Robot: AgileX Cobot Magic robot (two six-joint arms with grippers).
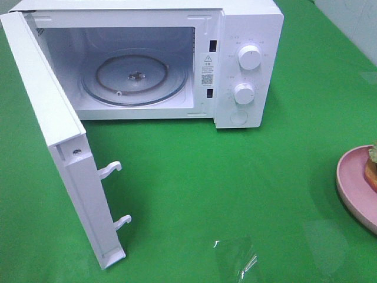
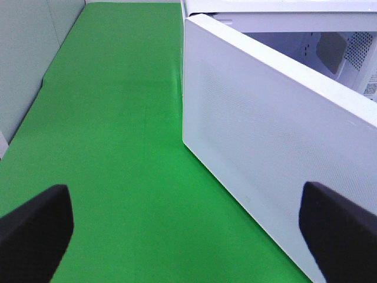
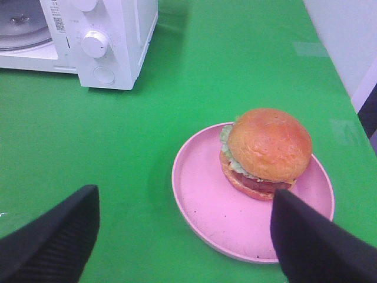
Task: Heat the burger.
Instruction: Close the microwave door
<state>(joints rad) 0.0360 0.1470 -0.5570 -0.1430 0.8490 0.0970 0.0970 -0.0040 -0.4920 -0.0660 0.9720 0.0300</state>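
Note:
The burger point(image 3: 266, 151), golden bun over green lettuce and red-brown filling, sits on a round pink plate point(image 3: 206, 203); in the exterior high view only a sliver of the burger point(image 1: 371, 165) shows at the right edge on the plate point(image 1: 352, 186). My right gripper point(image 3: 184, 236) hovers open above the plate's near side, apart from the burger. A white microwave point(image 1: 247, 65) stands at the back with its door point(image 1: 56, 147) swung wide and its glass turntable point(image 1: 134, 79) bare. My left gripper point(image 2: 185, 233) is open beside the outer face of the door point(image 2: 265, 147), holding nothing. Neither gripper appears in the exterior high view.
Green cloth point(image 1: 224, 194) covers the table. Two door latch hooks point(image 1: 112, 171) jut from the door's edge. The microwave's two dials point(image 1: 250, 58) face front. A grey wall panel point(image 2: 29, 59) borders the table's left side.

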